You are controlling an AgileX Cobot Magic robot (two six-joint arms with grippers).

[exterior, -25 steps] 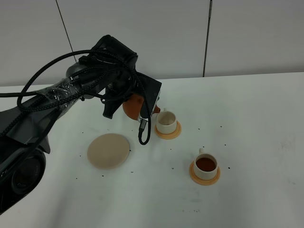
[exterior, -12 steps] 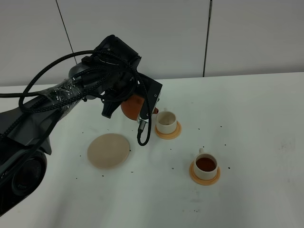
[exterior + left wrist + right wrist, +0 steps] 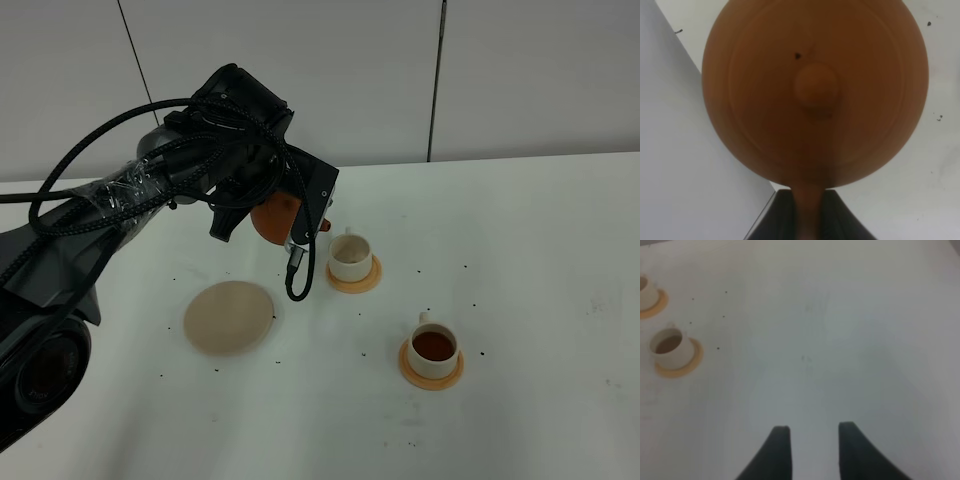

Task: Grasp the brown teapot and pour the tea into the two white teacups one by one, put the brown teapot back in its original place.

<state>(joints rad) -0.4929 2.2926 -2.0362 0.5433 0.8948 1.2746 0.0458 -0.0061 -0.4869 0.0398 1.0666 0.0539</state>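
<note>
The brown teapot hangs in the air just left of the far white teacup, mostly hidden under the left arm. My left gripper is shut on the teapot's loop handle, and the lid with its knob fills the left wrist view. The near white teacup holds dark tea on its orange coaster. The far cup's inside looks pale. The beige round disc lies bare on the table, below and left of the teapot. My right gripper stands open over bare table, far from the near teacup.
The white table stretches to the right of the cups. Small dark specks dot it around the cups and the disc. A black cable loop dangles from the left arm next to the far cup. A grey wall stands behind.
The left arm has lifted slightly and drawn back to the left with the teapot, away from the far cup. The cups, disc and right gripper have not moved.
</note>
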